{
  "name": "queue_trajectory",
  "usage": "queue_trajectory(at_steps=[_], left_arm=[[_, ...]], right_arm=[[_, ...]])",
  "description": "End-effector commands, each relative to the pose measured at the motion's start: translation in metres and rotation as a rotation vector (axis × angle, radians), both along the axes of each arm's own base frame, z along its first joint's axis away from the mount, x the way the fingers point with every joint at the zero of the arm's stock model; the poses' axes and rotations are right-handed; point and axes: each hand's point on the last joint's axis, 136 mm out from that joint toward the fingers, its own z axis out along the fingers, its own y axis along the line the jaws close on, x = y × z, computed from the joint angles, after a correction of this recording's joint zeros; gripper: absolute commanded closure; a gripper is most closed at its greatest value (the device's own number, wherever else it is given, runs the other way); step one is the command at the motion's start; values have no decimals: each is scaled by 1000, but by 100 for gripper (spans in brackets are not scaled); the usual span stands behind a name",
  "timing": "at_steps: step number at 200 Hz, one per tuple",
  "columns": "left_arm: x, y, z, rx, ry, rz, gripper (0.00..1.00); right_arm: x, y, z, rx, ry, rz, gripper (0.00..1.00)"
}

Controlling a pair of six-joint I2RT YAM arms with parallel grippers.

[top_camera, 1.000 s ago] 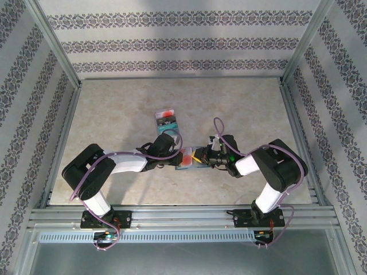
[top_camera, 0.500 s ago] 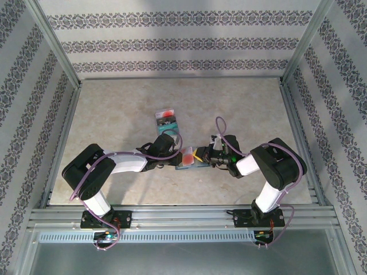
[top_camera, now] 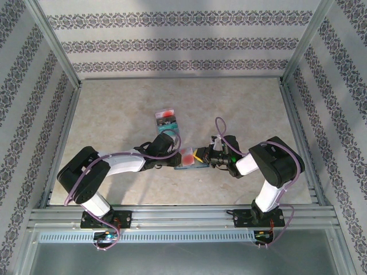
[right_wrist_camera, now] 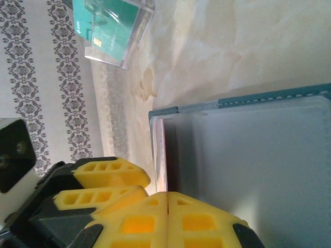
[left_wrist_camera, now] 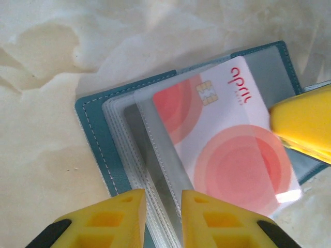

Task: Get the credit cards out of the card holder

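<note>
Lying just beyond left gripper (left_wrist_camera: 163,201), red card (left_wrist_camera: 232,150); card holder (left_wrist_camera: 95,129) beneath

Left arm (top_camera: 123,165), right arm (top_camera: 248,165): black joints, white shells, looped purple cables. Left pincer (left_wrist_camera: 163,201), right pincer (right_wrist_camera: 168,199): yellow plastic fingers, moulded cut-outs.

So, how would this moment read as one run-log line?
left gripper: jaws slightly apart, at card holder edge | right gripper: shut, at card holder | red card: overhanging open card holder
</note>
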Motion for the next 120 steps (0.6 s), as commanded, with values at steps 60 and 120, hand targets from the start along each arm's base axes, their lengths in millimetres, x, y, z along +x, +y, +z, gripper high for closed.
queue_trajectory(at_steps=[60, 120], left_arm=[[9, -27, 5, -23, -4, -89, 74], [1, -28, -19, -23, 65, -88, 79]], right_arm=[[2, -2, 0, 1, -28, -9, 100], [0, 8, 1, 13, -39, 15, 89]])
